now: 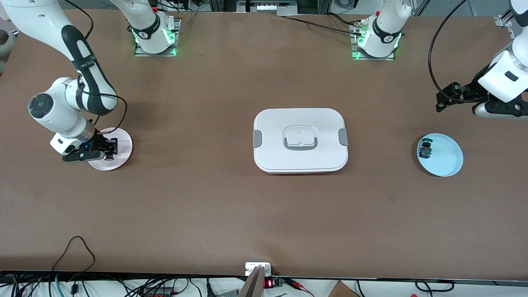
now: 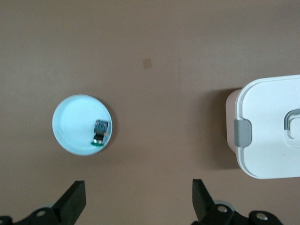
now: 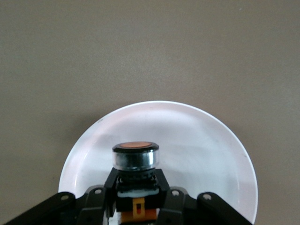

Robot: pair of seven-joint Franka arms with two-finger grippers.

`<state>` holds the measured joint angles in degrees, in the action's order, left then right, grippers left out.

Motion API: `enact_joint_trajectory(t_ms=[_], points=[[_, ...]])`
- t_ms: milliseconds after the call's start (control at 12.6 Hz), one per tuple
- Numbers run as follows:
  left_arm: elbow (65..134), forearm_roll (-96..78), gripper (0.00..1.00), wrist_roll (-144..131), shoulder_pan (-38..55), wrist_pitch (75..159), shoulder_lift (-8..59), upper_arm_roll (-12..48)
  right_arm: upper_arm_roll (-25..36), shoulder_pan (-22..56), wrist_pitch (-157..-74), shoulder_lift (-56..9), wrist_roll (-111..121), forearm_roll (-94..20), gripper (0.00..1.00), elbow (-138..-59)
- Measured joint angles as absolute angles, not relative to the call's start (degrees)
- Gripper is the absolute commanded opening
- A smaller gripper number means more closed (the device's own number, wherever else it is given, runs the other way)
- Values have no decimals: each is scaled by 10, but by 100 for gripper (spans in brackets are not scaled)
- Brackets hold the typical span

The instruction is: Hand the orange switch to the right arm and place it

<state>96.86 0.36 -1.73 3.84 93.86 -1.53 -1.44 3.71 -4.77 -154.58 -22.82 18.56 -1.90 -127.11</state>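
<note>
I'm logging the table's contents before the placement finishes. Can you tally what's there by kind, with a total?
Plates: 2, a pink plate under the right gripper and a light blue plate toward the left arm's end.
Lidded containers: 1, the white container mid-table.
Switches: 1, the orange switch held in the right gripper.
Small dark components: 1, in the blue plate.
Total: 5

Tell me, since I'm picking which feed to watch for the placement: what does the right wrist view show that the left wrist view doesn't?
Only the right wrist view: the right gripper shut on the orange switch, over the pink plate. Only the left wrist view: the open left gripper, the blue plate with a small dark component, and the white lidded box. Both: the brown table.
</note>
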Motion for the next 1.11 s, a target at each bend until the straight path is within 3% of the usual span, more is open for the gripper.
enact_joint_trajectory(t_ms=[79, 475, 712, 871, 1108], points=[[961, 4, 100, -24, 40, 930, -13, -14, 37, -48, -1547, -233, 185, -19, 4, -1271], [940, 4, 100, -29, 44, 927, 8, -14, 37, -48, -1549, -238, 179, -19, 56, -1276], [930, 4, 100, -31, 62, 926, 9, -13, 37, -48, -1549, -237, 178, -19, 70, -1276], [930, 4, 100, -32, 64, 926, 10, -13, 37, -48, -1549, -233, 178, -19, 95, -1275], [930, 4, 100, -32, 68, 926, 11, -13, 34, -44, -1520, -207, 178, -19, 99, -1268]])
